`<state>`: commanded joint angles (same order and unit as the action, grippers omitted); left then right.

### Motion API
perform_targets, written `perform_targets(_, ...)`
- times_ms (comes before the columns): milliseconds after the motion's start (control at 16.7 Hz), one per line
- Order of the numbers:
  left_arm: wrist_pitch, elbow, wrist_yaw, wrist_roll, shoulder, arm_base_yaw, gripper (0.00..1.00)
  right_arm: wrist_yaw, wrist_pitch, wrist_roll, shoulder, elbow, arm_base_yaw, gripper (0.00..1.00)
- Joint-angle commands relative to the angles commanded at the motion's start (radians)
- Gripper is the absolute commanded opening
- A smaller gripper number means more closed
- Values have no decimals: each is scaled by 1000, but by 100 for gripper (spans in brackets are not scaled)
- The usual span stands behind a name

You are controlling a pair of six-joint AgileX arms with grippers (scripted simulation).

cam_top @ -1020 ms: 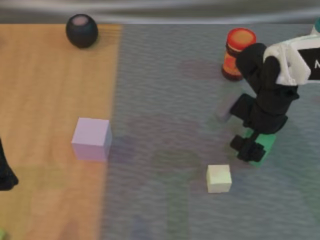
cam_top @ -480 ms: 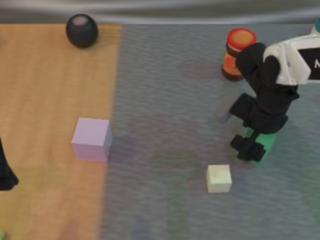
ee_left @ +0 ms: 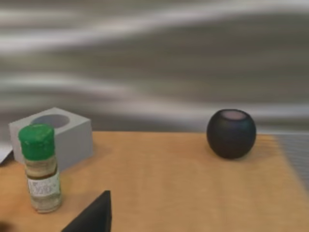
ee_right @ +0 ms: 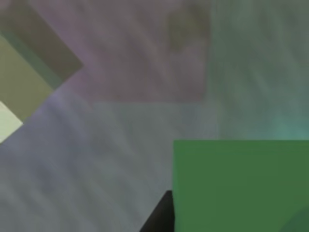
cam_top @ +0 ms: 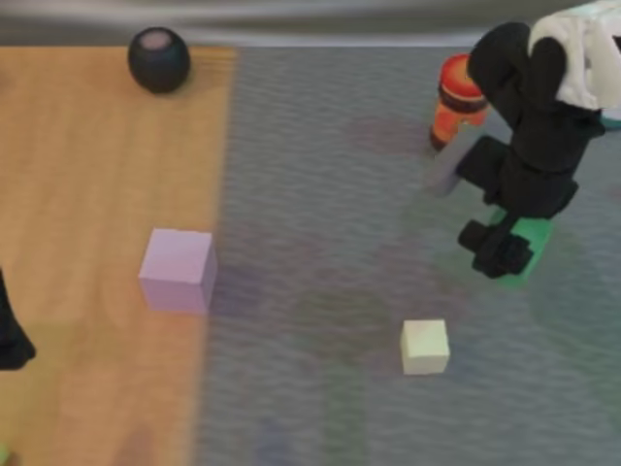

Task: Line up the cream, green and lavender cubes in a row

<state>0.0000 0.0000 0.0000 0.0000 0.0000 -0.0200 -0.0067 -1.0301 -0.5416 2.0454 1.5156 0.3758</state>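
My right gripper (cam_top: pixel 500 250) is shut on the green cube (cam_top: pixel 533 243) and holds it above the grey mat at the right. The right wrist view shows the green cube (ee_right: pixel 241 186) with a dark finger (ee_right: pixel 159 217) pressed flat against its side. The small cream cube (cam_top: pixel 425 347) rests on the mat below and left of the gripper, and the cream cube (ee_right: pixel 14 92) also shows in the right wrist view. The lavender cube (cam_top: pixel 178 269) sits on the wooden part at the left. My left gripper (cam_top: pixel 10 335) is parked at the left edge, open.
A dark ball (cam_top: pixel 159 59) lies at the back left. A jar with a red lid (cam_top: pixel 458 97) stands right behind my right arm. The left wrist view shows the ball (ee_left: pixel 231 133), a green-lidded spice jar (ee_left: pixel 41 166) and a grey block with a hole (ee_left: pixel 55 135).
My right gripper has risen and shifted toward the back right with the green cube in it, now partly covering the red-lidded jar. The cream and lavender cubes have not moved.
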Motion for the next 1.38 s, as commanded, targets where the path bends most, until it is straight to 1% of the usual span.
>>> perform_targets(300,0,0,0,0,0,0,100,0,-4,0,0,4,-2,0)
perform_targets(420,0,0,0,0,0,0,100,-1,-15,-22,6,22,35,0)
perform_targets(540,0,0,0,0,0,0,100,-1,-36,-61,17,51,109,0)
perform_targets(840,0,0,0,0,0,0,100,-3,-98,-185,42,131,358,0)
perform_targets(960,0,0,0,0,0,0,100,-3,-110,-216,43,151,410,0)
perform_targets(1380,0,0,0,0,0,0,100,-3,-93,-220,43,142,417,0)
